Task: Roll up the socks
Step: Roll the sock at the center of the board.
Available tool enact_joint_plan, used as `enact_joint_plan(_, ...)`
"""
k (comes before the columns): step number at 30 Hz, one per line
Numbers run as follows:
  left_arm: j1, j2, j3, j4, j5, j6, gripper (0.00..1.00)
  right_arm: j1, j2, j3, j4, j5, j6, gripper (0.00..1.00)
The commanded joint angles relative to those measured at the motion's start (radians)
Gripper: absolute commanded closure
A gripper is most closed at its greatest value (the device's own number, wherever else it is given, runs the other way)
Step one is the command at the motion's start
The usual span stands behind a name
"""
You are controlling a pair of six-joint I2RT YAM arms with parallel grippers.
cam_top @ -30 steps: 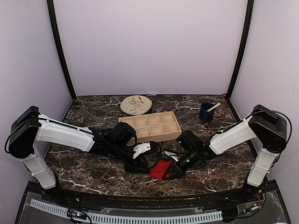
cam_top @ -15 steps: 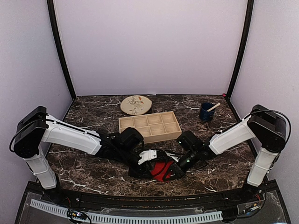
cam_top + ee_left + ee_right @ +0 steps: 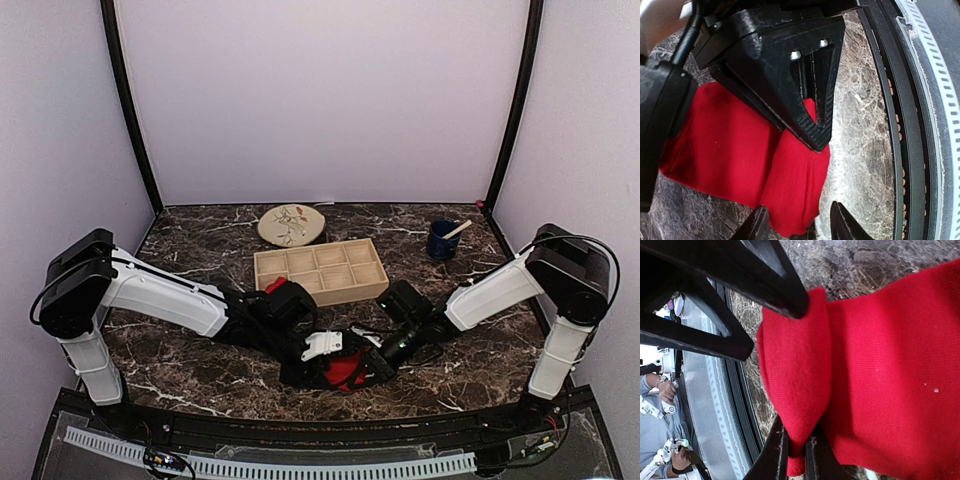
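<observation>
Pinching a thin lip of the bright red fabric socks (image 3: 875,370), the right claw (image 3: 796,460) is clamped on the cloth. The left claw (image 3: 800,227) stands apart, fingertips (image 3: 756,229) either side of the same folded end, the right claw just beyond them. Closing now could, I judge, catch only the outer layer or strike that claw, and the thin pinch might slip, letting the fold spring open. Only the wrist views show these grips; the top view hides them under the arms (image 3: 160,295) but shows the compartmented wooden tray (image 3: 330,292) farther off on the dark marble desk (image 3: 200,360).
</observation>
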Motion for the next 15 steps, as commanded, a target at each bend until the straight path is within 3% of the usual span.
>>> enact_joint_plan(1, -0.014, 0.016, 0.037, -0.019, -0.008, 0.026, 0.56, -0.006, 0.016, 0.018, -0.010, -0.019, -0.003, 1.00)
enact_joint_plan(15, -0.033, 0.054, 0.056, -0.015, -0.029, 0.051, 0.56, -0.005, 0.020, 0.021, -0.022, -0.034, -0.012, 1.00)
